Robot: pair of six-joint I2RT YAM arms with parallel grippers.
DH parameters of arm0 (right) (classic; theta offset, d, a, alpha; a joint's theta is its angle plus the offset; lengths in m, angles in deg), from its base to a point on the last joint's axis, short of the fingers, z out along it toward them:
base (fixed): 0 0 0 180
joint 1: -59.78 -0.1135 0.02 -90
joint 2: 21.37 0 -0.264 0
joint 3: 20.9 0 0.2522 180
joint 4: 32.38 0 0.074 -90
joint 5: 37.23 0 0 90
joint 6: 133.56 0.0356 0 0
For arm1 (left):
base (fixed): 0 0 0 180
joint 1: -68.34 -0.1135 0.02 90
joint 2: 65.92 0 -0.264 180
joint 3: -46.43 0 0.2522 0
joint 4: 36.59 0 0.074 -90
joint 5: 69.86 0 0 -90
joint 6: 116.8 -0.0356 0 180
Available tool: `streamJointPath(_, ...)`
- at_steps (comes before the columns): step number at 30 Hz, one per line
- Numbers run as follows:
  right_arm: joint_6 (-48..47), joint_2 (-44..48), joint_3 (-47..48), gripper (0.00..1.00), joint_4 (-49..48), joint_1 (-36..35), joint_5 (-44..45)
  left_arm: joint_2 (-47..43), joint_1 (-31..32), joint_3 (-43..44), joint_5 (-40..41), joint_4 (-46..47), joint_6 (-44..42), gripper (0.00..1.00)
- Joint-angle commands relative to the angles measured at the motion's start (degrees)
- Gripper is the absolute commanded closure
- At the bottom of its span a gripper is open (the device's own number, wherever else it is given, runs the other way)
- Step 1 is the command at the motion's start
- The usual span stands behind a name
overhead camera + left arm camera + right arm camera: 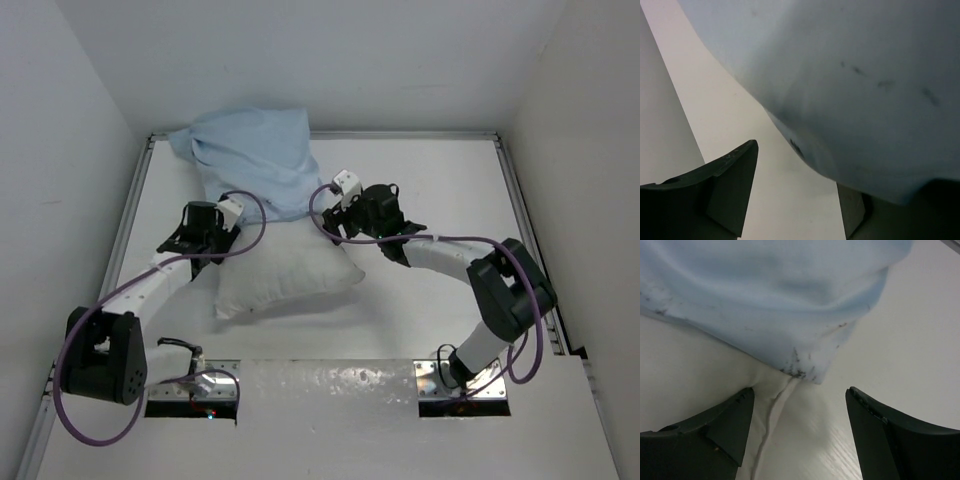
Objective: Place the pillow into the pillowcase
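Two pincers [800, 175] [800, 390] beside pillowcase [255, 150] hem

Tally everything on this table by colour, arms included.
White: 1, the pillow
Light blue: 1, the pillowcase
Black and white: 2, the left arm and the right arm
Total: 4
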Motion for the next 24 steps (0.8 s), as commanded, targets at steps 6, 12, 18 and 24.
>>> streamJointPath(6,5.45,-3.51,-2.61,0.19,-24.6,-0.34,-11.44,2.2,-0.82,-2.22,-1.06,17.9,-0.17,0.84)
streamJointPath(12,9.68,-11.14,4.75,0.38,-25.18,-0.34,2.17,1.68,-1.26,-0.12,2.01,16.68,-0.34,1.0)
streamJointPath(18,10.29,-16.69,8.47,0.58,-26.74,-0.34,4.04,2.9,-8.28,-0.38,3.16,17.99,-0.35,0.79)
streamJointPath(24,10.56,-16.44,6.36,0.93,-29.91,-0.34,1.58,7.12,-15.67,2.0,-12.27,16.06,0.81,0.45)
